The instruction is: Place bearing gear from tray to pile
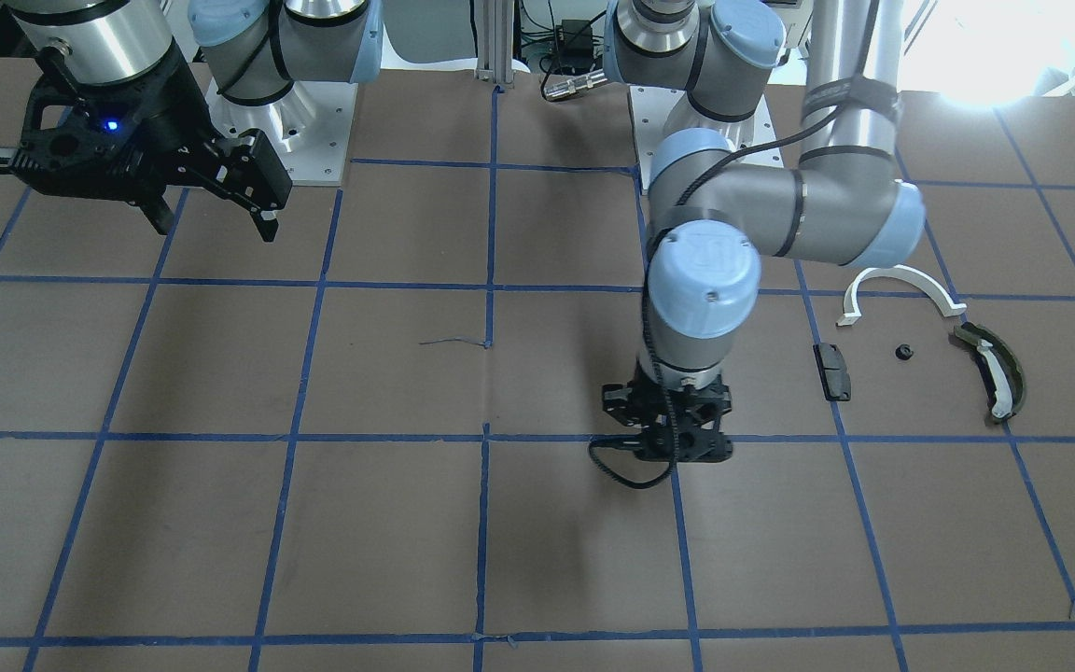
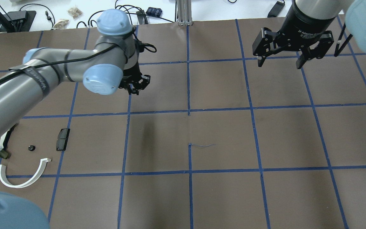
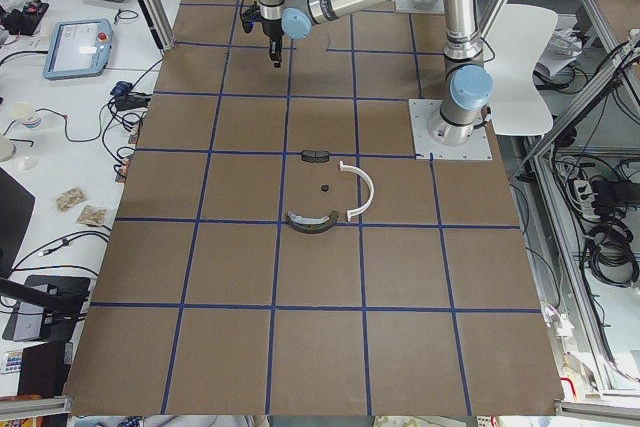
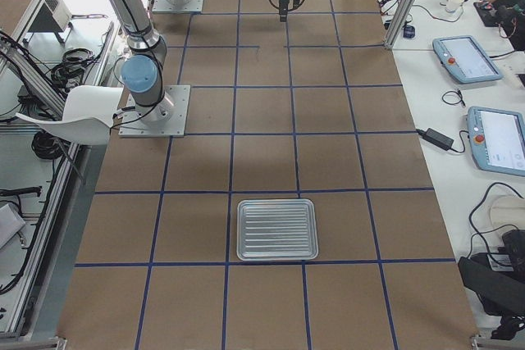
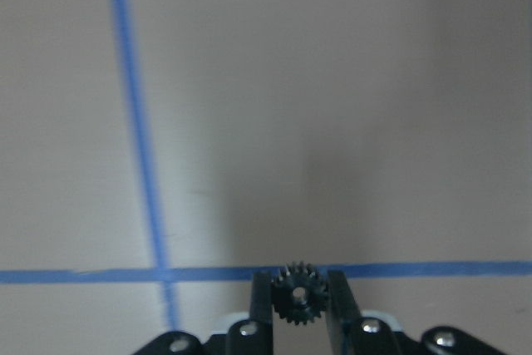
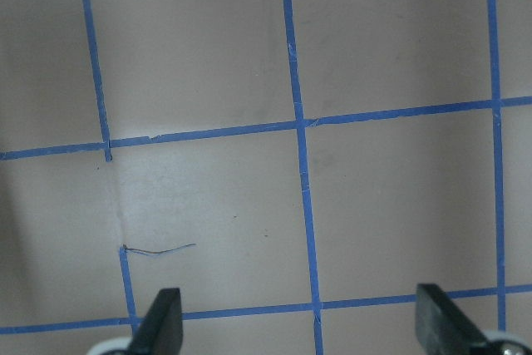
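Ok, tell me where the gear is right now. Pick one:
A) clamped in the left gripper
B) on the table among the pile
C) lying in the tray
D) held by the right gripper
A: the left wrist view shows the gear pinched between the fingers of the left gripper, above the table. The right gripper is open with nothing between its fingers.
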Motion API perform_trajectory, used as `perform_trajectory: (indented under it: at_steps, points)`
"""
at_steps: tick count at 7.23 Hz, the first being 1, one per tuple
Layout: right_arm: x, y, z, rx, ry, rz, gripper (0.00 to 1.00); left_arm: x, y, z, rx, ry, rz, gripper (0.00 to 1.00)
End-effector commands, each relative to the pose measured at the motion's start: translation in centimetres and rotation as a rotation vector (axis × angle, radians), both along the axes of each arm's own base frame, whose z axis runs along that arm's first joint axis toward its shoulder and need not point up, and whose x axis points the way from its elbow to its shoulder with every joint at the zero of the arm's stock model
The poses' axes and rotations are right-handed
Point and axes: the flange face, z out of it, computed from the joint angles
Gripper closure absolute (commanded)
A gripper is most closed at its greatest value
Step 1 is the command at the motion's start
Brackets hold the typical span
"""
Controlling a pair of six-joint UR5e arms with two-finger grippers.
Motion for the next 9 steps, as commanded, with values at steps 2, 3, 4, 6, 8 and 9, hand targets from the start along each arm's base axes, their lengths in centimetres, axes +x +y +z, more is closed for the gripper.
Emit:
perform_trajectory:
  at_steps: [2,3,4,6,8,9]
  points:
    - [0.0,0.1,-0.1,0.001,-0.002,0.001,0.00,20.9,5.3,-2.2,0.078,-0.003,-0.050,0.88]
    - [0.1,-0.2,-0.6,0.008,-0.003,-0.004,0.00,25.5,7.7,-4.4,0.106,0.016,-0.020,0.88]
    - [0.0,-0.1,-0.4,0.005,-0.002,-0.001,0.00,29.1,10.2,-5.1,0.096,0.015,-0.018,0.88]
    - [-0.1,0.1,0.2,-0.007,0.009,-0.003,0.00,36.4,14.7,-6.4,0.101,0.033,0.035,0.88]
    - [-0.1,0.3,0.3,-0.009,0.010,-0.006,0.00,37.2,15.6,-7.3,0.097,0.063,0.057,0.88]
    - [-0.1,0.3,0.1,-0.005,0.011,-0.002,0.00,36.7,15.6,-7.2,0.092,0.064,0.049,0.88]
